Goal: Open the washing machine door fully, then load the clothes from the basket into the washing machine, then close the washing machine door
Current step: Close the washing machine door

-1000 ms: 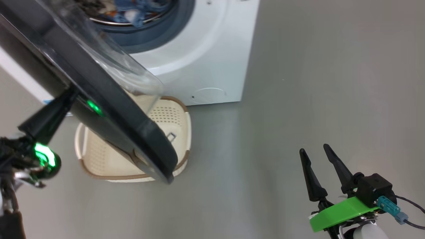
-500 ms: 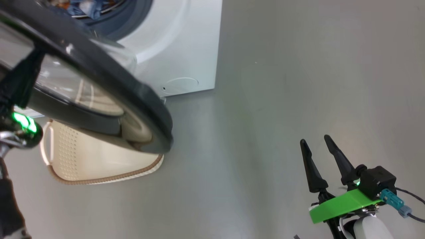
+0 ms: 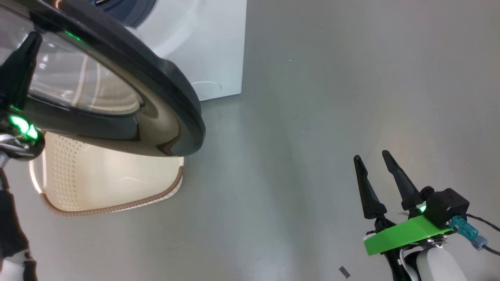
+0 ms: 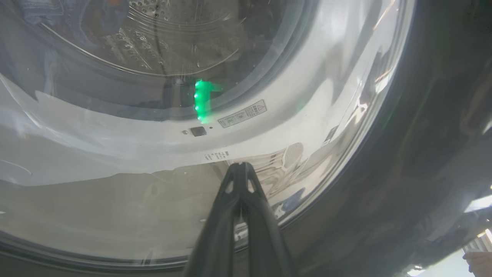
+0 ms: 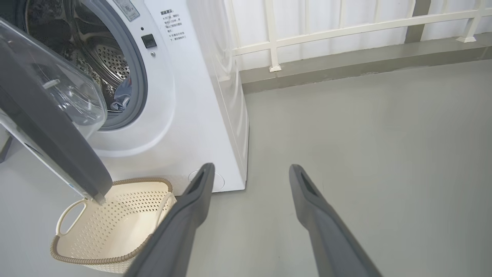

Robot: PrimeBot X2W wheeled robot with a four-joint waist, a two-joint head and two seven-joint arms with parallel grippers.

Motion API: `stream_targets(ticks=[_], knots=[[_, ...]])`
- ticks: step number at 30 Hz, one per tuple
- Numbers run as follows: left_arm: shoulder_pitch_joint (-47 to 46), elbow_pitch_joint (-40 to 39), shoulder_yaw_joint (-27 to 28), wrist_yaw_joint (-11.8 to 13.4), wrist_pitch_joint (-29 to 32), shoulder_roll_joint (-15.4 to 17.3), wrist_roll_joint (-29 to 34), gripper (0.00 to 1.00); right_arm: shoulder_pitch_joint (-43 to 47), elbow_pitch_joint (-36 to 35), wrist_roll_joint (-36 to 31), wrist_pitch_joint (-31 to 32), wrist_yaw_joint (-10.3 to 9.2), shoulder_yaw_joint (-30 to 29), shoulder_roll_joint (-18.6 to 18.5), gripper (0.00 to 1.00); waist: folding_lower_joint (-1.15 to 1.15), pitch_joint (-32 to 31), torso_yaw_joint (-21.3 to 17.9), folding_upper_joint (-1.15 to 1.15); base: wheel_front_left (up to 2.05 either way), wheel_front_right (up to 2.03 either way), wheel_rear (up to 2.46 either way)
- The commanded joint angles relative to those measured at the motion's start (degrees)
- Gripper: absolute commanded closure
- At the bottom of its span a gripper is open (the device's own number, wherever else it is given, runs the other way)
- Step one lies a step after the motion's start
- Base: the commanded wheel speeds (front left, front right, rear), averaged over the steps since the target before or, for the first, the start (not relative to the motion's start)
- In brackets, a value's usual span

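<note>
Two grippers, one washing machine [image 3: 211,43], one washing machine door [image 3: 168,89], one basket [image 3: 105,183] and one garment of the clothes [image 5: 122,99] can be counted. The right wrist view gives the door half-swung above the basket, which stands on the floor [image 3: 293,156] against the machine's front, and the blue garment lying in the steel drum [image 5: 111,61]. The head view gives the door's outer face instead. The left wrist view looks through the door glass; there the left gripper [image 4: 240,167], jaws pressed together, points at the window, contact unclear. The right gripper [image 3: 370,156] hangs over the grey floor, jaws spread and holding nothing. Since a second ago the head camera has turned, and the door, then edge-on, now faces it.
</note>
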Motion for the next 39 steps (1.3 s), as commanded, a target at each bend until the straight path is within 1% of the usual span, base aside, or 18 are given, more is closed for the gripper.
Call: stream_targets(ticks=[1,11,21,25,31,39], knots=[[-1.15,-1.35,1.01,-0.57,-0.21,2.27,0.60,1.00,-0.79,-1.40,0.47,-0.68,0.09,1.20,0.11,0.00,0.00,-0.34,0.27,0.00,0.00,0.00,0.00],[1.84,-1.79,1.54,-2.26,-0.59,1.15,0.19,1.00,-0.17,-0.47,0.05,-0.68,0.09,1.10,0.11,0.00,0.00,-4.62,3.02,0.00,0.00,0.00,0.00],[7.92,-7.14,1.92,-2.71,-1.47,-1.50,-0.28,1.00,1.58,0.48,-0.22,-0.68,0.09,1.16,0.11,0.00,0.00,-9.08,6.04,0.00,0.00,0.00,0.00],[10.65,-10.05,2.11,-2.74,-3.03,-2.03,0.90,1.00,2.19,0.69,-0.19,-0.68,0.09,1.26,0.11,0.00,0.00,-10.22,6.61,0.00,0.00,0.00,0.00],[15.58,-14.24,2.84,-2.75,-4.23,-3.53,-0.69,1.00,2.92,0.71,-0.28,-0.68,0.09,1.45,0.12,0.00,0.00,-11.43,7.17,0.00,0.00,0.00,0.00],[21.15,-16.96,2.67,-2.75,-6.20,-4.57,-0.83,1.00,3.66,1.10,0.11,-0.68,0.09,1.62,0.12,0.00,0.00,-12.89,7.34,0.00,0.00,0.00,0.00]])
